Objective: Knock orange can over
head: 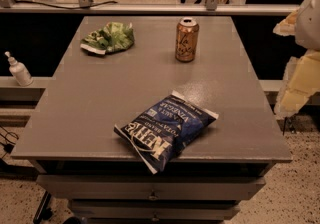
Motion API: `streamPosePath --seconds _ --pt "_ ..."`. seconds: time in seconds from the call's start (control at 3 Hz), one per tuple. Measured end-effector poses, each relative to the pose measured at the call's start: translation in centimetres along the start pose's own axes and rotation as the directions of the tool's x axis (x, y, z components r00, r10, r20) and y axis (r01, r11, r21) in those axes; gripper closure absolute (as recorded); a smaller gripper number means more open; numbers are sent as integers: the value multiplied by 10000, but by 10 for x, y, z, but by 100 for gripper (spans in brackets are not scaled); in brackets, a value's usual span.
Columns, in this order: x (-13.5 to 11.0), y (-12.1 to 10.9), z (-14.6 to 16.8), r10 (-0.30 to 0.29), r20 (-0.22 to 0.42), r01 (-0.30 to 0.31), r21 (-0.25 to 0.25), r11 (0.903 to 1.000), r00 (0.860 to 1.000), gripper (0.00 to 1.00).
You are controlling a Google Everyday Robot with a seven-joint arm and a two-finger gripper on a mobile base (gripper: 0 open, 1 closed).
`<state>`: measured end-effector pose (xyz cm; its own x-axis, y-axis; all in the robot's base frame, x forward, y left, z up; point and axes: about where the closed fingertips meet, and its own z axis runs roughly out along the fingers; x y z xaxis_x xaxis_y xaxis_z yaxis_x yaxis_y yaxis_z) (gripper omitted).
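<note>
We count one orange can (187, 40), standing upright on the grey table (80, 118) at about 1 o'clock from the tabletop's middle, near the far edge. From the gripper (301, 75), which hangs off the table's right side at the view's 3 o'clock edge, the can lies well apart at roughly 10 o'clock. The gripper is parted wide. One green crumpled bag (107, 38) lies at the can's 9 o'clock, one blue chip bag (165, 130) at its 6 o'clock, and one white bottle (19, 70) stands off the table, far left.
</note>
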<state>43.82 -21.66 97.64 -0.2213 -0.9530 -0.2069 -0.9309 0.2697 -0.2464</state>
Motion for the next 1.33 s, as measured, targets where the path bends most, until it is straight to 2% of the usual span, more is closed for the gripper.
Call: streamPosePath --seconds 0.33,0.67,1.0,1.33 --pt "0 0 0 1 4 -1 4 10000 10000 0" --pt "-1 -5 2 98 305 -102 127 9999 9995 0" --pt "-8 -29 25 465 953 -488 216 9986 9944 0" --pt "-13 -58 56 952 1726 -994 158 9949 9804 0"
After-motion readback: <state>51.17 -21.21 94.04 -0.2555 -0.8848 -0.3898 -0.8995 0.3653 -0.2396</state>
